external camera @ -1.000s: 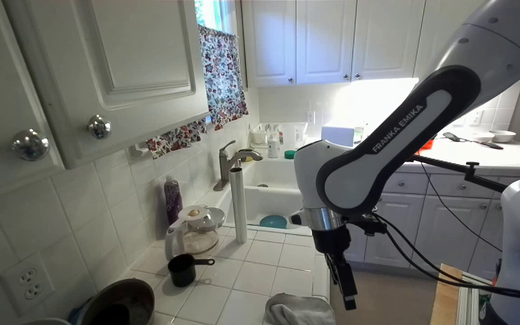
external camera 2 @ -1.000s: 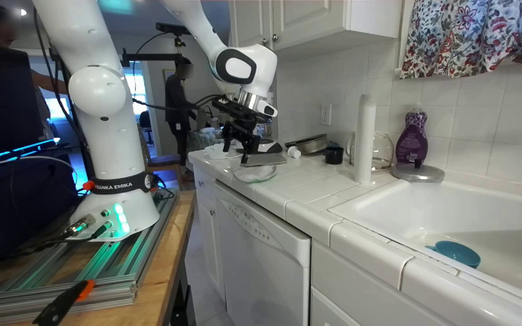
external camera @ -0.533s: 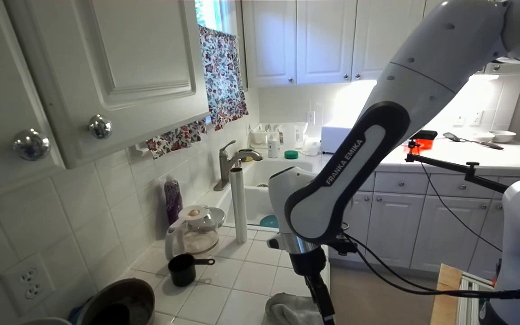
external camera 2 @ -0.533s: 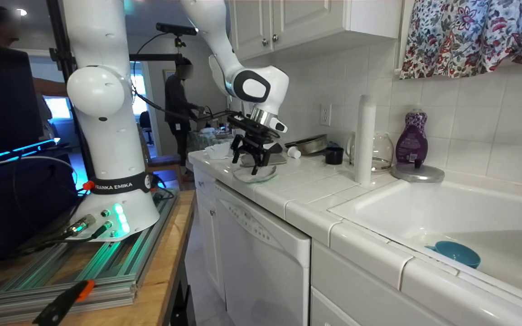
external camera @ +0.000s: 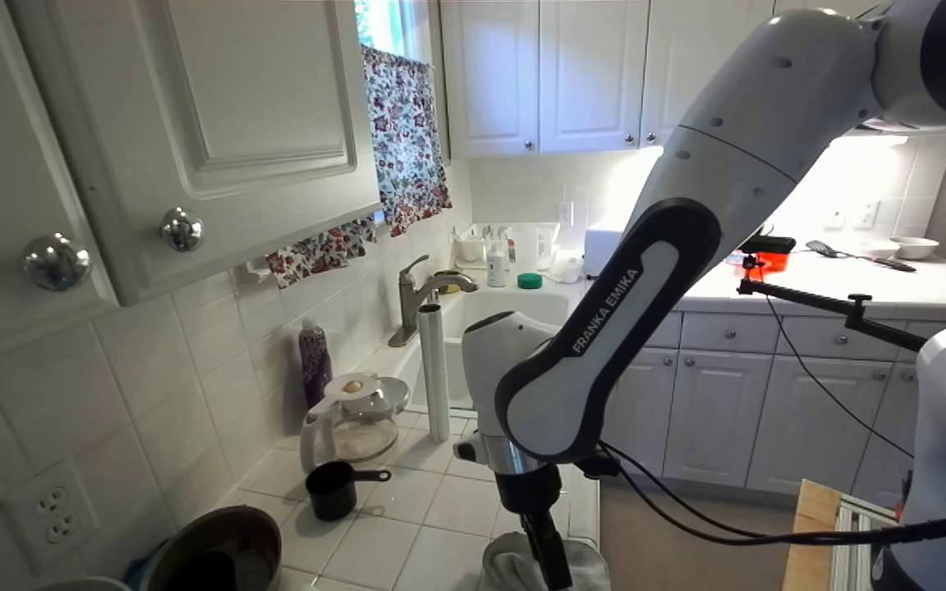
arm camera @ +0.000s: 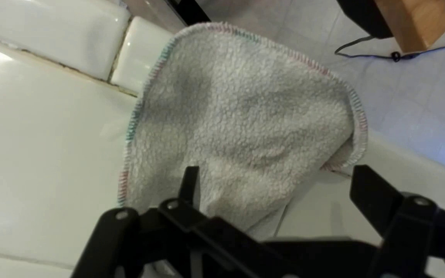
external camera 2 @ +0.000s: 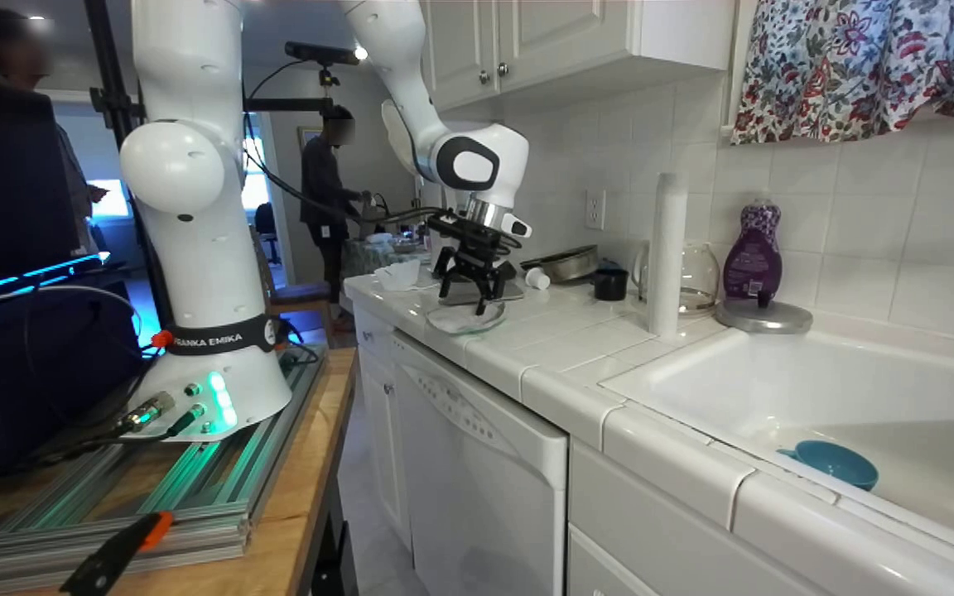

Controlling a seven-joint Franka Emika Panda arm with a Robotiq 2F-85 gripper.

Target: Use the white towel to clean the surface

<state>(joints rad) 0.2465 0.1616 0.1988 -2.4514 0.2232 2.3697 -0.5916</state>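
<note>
The greyish-white towel [arm camera: 242, 112] has a rounded hem with teal and red stitching. It lies rumpled on the white tiled counter [arm camera: 48, 162] and over its front edge, with one corner folded. In an exterior view the towel [external camera: 510, 562] is at the bottom, partly behind the fingers. In an exterior view it seems to be the pale rounded shape [external camera 2: 460, 321] under the fingers. My gripper [arm camera: 276, 169] is open and empty above the towel; the left finger overlaps it and the right finger is beyond its edge. The gripper points down in both exterior views [external camera: 553, 566] [external camera 2: 464, 303]. Contact is unclear.
A black measuring cup [external camera: 332, 491], a coffee pot [external camera: 362, 431], a white upright tube [external camera: 434, 373] and a dark pan [external camera: 222, 546] stand on the counter. The sink [external camera 2: 692, 377] holds a blue cup [external camera 2: 833, 463]. Upper cabinets [external camera: 259, 98] overhang the counter.
The arm has moved down and across from beyond the counter's front edge until the gripper is over the towel. The towel has not visibly moved. The fingers stay apart.
</note>
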